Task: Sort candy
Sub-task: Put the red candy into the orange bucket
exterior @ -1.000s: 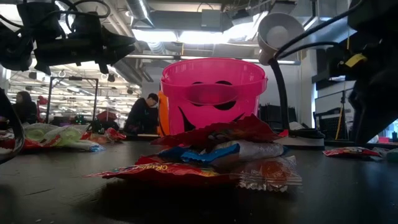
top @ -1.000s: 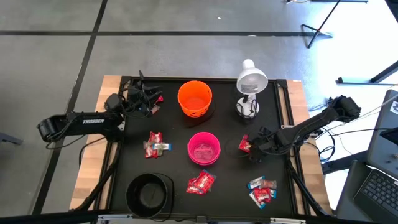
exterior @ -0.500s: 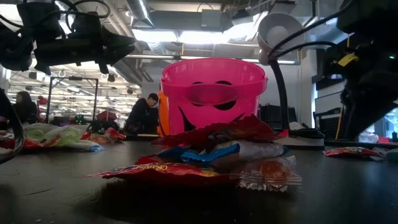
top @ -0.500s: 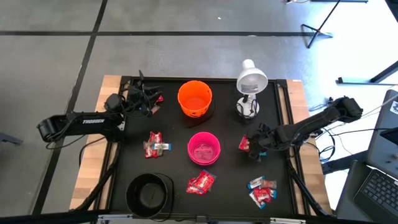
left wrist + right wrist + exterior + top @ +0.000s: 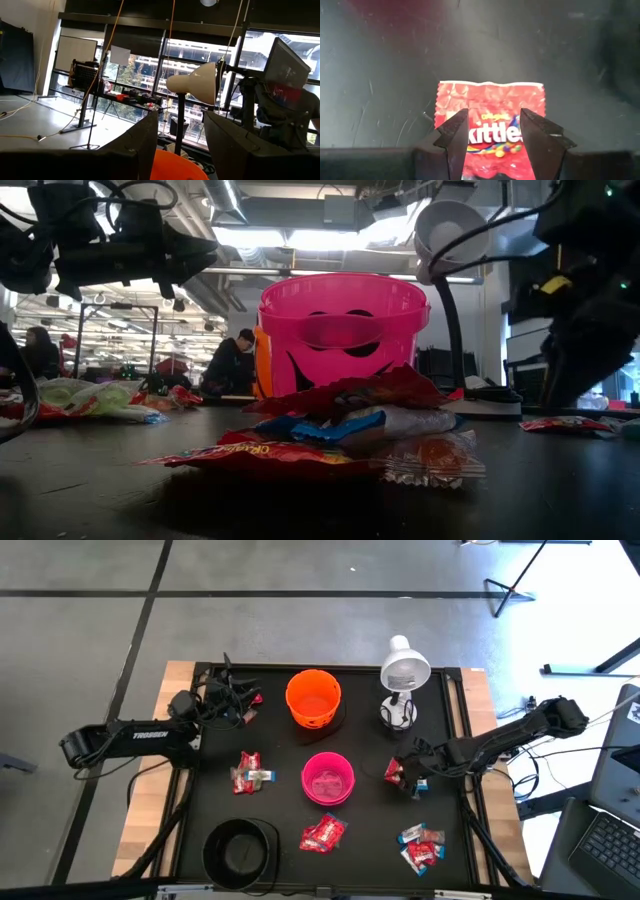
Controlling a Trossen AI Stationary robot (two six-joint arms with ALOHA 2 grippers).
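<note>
A red Skittles packet (image 5: 490, 115) of candy lies flat on the black table top, right of the pink bowl (image 5: 328, 778). My right gripper (image 5: 492, 117) points steeply down over it, open, with one finger over each side of the packet's near half (image 5: 393, 772). More candy lies in piles left (image 5: 247, 772), near the middle (image 5: 323, 833) and near the right (image 5: 421, 847). My left gripper (image 5: 180, 120) waits open at the far left (image 5: 243, 700), raised, nothing between its fingers; a red piece (image 5: 256, 698) shows beside it. My right gripper comes at the red packet from above, slanting in from the table's right, with its fingertips (image 5: 457, 122) over the packet's printed face. Whether they touch it, I cannot tell. The packet lies flat on the table.
An orange bowl (image 5: 314, 698) stands at the far middle and a black bowl (image 5: 241, 850) at the near left. A white desk lamp (image 5: 403, 670) stands far right, close behind my right gripper. People show in the room beyond the table.
My right arm's wrist has swung a little toward the table's far edge, and its gripper has tipped more steeply down over the red packet. The packet lies where it was. The gap between the fingers is unchanged.
</note>
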